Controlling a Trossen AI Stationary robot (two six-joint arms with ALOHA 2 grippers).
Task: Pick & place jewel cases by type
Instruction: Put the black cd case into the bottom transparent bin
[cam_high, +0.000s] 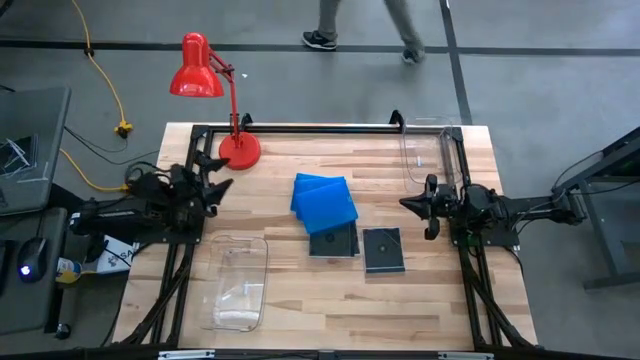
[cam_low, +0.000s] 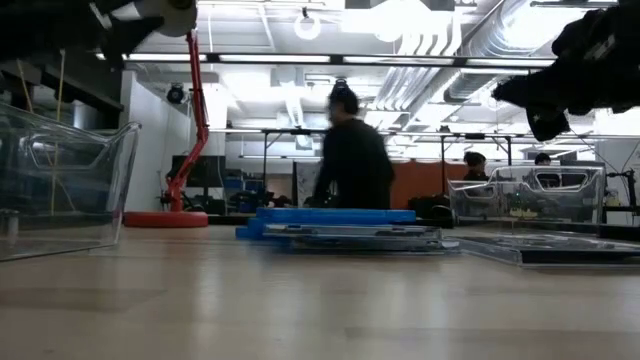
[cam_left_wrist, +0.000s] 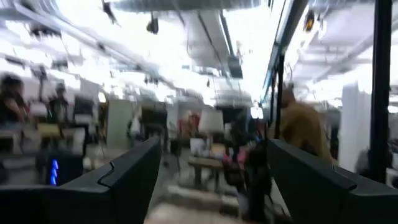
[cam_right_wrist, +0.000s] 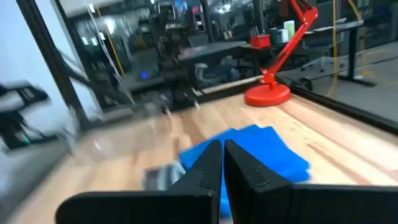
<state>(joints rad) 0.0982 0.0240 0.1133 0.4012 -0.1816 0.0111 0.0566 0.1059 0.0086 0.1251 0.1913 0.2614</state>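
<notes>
Right gripper (cam_right_wrist: 222, 163) closed, empty, right of blue jewel cases (cam_high: 323, 198); left gripper (cam_high: 222, 172) open; high view alone shows black cases (cam_high: 383, 250).

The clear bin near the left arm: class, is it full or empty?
Empty: the high view shows bare wood through the clear bin, while the jewel cases lie outside it.

The blue cases (cam_high: 323, 197) are bright, plain blue, fanned in a stack. Two dark cases (cam_high: 383, 250) are black-grey, each with a faint disc circle showing. The lamp (cam_high: 205, 85) is glossy red all over: shade, stem and round base. The table (cam_high: 330, 300) is pale blond wood in lengthwise plank stripes. The bins (cam_high: 238, 282) are clear and colourless. Both arms and the frame (cam_high: 300, 129) are black. A yellow cable (cam_high: 108, 85) crosses the grey floor.
</notes>
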